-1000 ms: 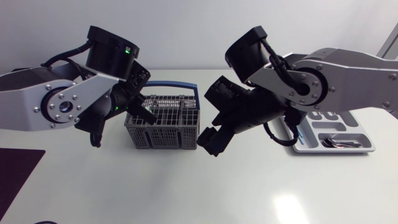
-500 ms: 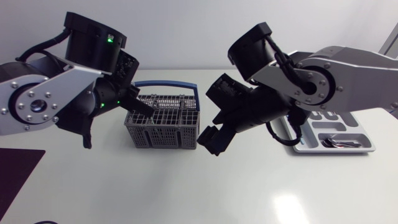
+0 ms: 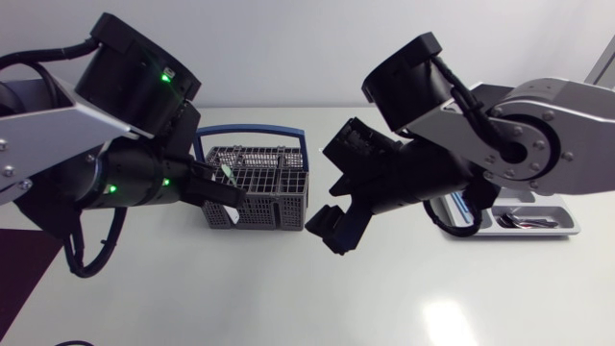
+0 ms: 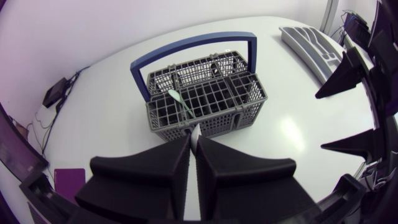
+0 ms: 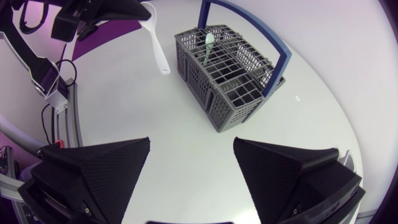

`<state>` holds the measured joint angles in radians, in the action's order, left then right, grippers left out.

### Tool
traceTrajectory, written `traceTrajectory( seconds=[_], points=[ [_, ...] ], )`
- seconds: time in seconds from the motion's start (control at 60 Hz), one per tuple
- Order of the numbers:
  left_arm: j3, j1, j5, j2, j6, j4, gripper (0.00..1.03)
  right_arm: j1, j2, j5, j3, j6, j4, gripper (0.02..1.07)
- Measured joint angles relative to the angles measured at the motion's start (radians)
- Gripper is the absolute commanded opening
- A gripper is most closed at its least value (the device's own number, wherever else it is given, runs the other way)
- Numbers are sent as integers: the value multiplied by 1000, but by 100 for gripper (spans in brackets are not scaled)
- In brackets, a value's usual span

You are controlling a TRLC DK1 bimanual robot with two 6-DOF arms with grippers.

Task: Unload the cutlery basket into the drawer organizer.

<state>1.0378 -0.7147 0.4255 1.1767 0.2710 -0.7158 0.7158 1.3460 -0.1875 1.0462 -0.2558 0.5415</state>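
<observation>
1. My left gripper was clamped on a white plastic spoon, just beside the grey mesh cutlery basket with its blue handle.
2. My right gripper stood wide apart, near the basket.

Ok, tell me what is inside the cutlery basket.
One pale green utensil stands tilted in a compartment of the cutlery basket. No other piece shows above the dividers. The utensil's lower end and the compartment bottoms are hidden by the mesh, so short pieces could be missed.

Handle spans basket — cells open beside.
</observation>
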Motion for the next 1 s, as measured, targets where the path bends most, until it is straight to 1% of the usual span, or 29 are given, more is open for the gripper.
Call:
traceTrajectory(
  seconds=[0.083, 0.2, 0.317, 0.417, 0.617, 0.85, 0.983, 1.0],
  points=[
    [12, 0, -51, 0, 55, -20, 8, 8, -20, -19, -20, -8, 0, 100],
    [41, 13, -160, 0, 134, -55, 8, 31, -64, -30, -59, -34, -9, 100],
    [58, 21, -254, 1, 204, -73, 8, 38, -105, -93, -96, -45, -53, 100],
    [61, 39, -333, 4, 235, -85, 8, 35, -121, -158, -119, -46, -74, 100],
    [69, 109, -507, 11, 261, -98, 8, 32, -122, -222, -126, -68, -110, 100],
    [69, 143, -603, 12, 279, -98, 8, 29, -105, -248, -126, -68, -159, 99],
    [69, 151, -635, 14, 287, -95, 8, 29, -69, -255, -126, -68, -176, 98],
    [69, 151, -636, 14, 289, -95, 8, 29, -66, -255, -126, -68, -177, 97]
  ],
)
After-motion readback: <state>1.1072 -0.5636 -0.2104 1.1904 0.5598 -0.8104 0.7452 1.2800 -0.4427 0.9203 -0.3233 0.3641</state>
